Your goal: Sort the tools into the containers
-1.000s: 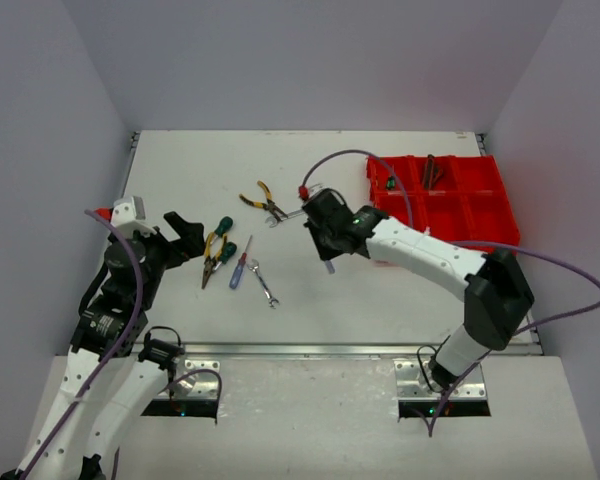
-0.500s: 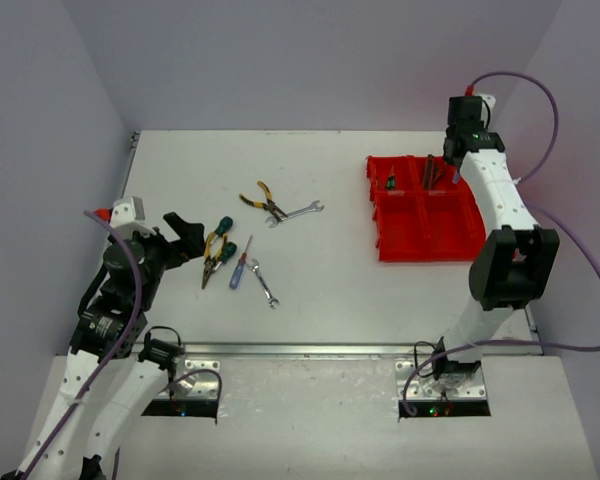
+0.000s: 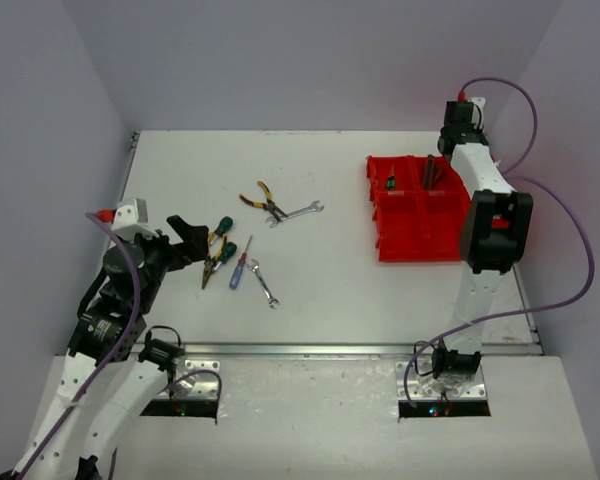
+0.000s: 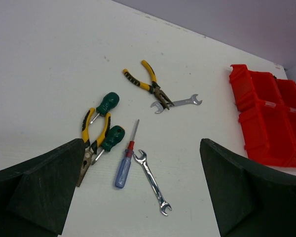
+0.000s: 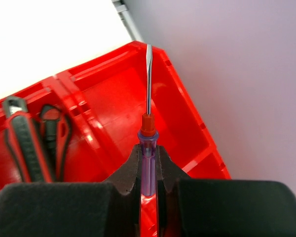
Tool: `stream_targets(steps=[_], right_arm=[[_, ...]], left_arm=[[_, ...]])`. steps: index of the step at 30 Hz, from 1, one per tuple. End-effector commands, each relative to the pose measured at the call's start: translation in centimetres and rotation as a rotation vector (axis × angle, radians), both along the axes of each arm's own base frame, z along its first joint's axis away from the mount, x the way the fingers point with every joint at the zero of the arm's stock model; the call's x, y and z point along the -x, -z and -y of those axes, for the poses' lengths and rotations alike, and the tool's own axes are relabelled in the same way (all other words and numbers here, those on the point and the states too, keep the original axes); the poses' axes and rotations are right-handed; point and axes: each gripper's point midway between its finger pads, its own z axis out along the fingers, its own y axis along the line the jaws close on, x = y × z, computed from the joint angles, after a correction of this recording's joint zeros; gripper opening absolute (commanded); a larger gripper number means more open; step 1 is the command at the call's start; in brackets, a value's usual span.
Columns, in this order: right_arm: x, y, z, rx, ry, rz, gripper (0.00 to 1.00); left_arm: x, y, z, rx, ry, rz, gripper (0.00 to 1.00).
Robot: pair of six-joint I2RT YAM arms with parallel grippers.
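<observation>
The right gripper (image 5: 148,157) is closed narrow on the clear purple handle of a flat-blade screwdriver with a red collar (image 5: 148,126). It is at the far right corner of the white table (image 3: 340,290). The screwdriver hangs over the far right compartment of a bright red plastic divided bin (image 5: 190,123), with its silver blade pointing at the bin's far corner. Whether it touches the plastic cannot be told. In the compartment just to the left lie red-and-black-handled pliers (image 5: 32,140). A small green-handled tool (image 3: 390,182) sits in the bin's far left compartment.

The left gripper (image 3: 187,234) hovers wide open, holding nothing, at the left of the table just beside a cluster of loose tools. Nearest it is a pair of green-handled screwdrivers (image 4: 107,103), with yellow-handled pliers (image 4: 104,132) lying between them. Just to their right lies a blue-handled screwdriver with a red collar (image 4: 122,170), and a silver open-ended wrench (image 4: 152,181) lies just beside that. Farther off, a second pair of yellow-handled pliers (image 4: 148,84) has its nose against a second silver wrench (image 4: 180,102). The dark bands on those far handles are too small to read as lettering.
</observation>
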Motion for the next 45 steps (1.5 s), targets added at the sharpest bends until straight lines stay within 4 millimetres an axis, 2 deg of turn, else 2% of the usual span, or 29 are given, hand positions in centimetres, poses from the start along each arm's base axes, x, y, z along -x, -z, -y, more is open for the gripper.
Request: stream_targets(steps=[1,3,4,7,9,15,17,20,24,26,28,29,30,31,34,35,37,39,40,41,44,45], right_arm=[[-1.2,-5.5,2.0,0.111,0.036,0.152,0.0],[-1.0,-5.5,2.1,0.134,0.033,0.156,0.0],[-0.7,-4.8,2.1,0.138,0.032,0.14,0.0],[-0.5,-5.2,2.4,0.173,0.022,0.164,0.0],[-0.2,-4.4,2.3,0.17,0.011,0.166,0.0],[0.0,-4.3,2.0,0.15,0.001,0.198,0.03],[-0.1,-4.2,2.0,0.148,-0.003,0.197,0.21],[-0.1,-4.1,1.9,0.138,-0.003,0.195,0.61],[-0.2,-4.6,1.6,0.111,-0.002,0.207,0.7],[0.0,-4.5,1.3,0.082,0.006,0.206,0.71],[0.0,-5.2,0.4,0.023,0.007,0.223,0.75],[0.7,-4.7,-0.4,-0.04,0.033,0.21,0.77],[0.4,-5.8,-0.9,-0.041,0.022,0.234,0.77],[0.8,-6.5,-2.4,-0.104,0.012,0.258,0.82],[1.2,-9.8,-9.0,-0.16,-0.098,0.338,0.99],[1.5,-10.9,-12.5,-0.177,-0.168,0.345,0.99],[2.6,-11.7,-16.4,-0.228,-0.262,0.328,0.99],[4.8,-11.2,-21.1,-0.356,-0.396,0.258,0.99],[6.6,-11.2,-23.7,-0.442,-0.461,0.23,0.99],[8.5,-10.5,-25.4,-0.495,-0.504,0.203,0.99],[14.1,-6.5,-29.3,-0.59,-0.675,0.098,0.99],[15.6,-6.7,-30.0,-0.611,-0.707,0.094,0.99]], left_arm=[[-0.3,-1.7,0.7,0.008,0.029,0.049,1.0],[-0.3,-1.7,0.8,0.008,0.035,0.049,1.0],[-0.3,-1.7,0.8,0.008,0.035,0.049,1.0],[-0.2,-1.7,0.8,0.008,0.033,0.05,1.0],[-0.2,-1.8,0.8,0.009,0.034,0.054,1.0],[-0.1,-1.9,0.9,0.01,0.039,0.059,1.0],[0.0,-2.0,0.8,0.011,0.038,0.062,1.0],[0.0,-2.0,0.9,0.011,0.038,0.062,1.0],[0.0,-1.9,0.9,0.011,0.038,0.059,1.0],[-0.1,-1.9,0.9,0.011,0.037,0.06,1.0],[-0.1,-1.9,0.8,0.012,0.035,0.062,1.0],[-0.2,-1.9,0.9,0.009,0.035,0.06,1.0],[-0.2,-1.8,0.8,0.008,0.032,0.058,1.0],[-0.5,-1.6,0.9,0.004,0.031,0.047,1.0],[-1.6,-0.3,1.2,-0.015,0.033,-0.013,1.0],[-1.9,0.3,1.5,-0.022,0.041,-0.041,1.0],[-2.6,1.7,2.0,-0.041,0.058,-0.101,1.0],[-3.5,3.9,2.7,-0.073,0.079,-0.204,1.0],[-4.0,5.3,3.2,-0.084,0.095,-0.276,1.0],[-4.5,6.7,4.0,-0.092,0.125,-0.348,1.0],[-5.5,9.6,5.9,-0.098,0.208,-0.479,1.0],[-5.8,11.0,6.1,-0.111,0.219,-0.536,1.0]])
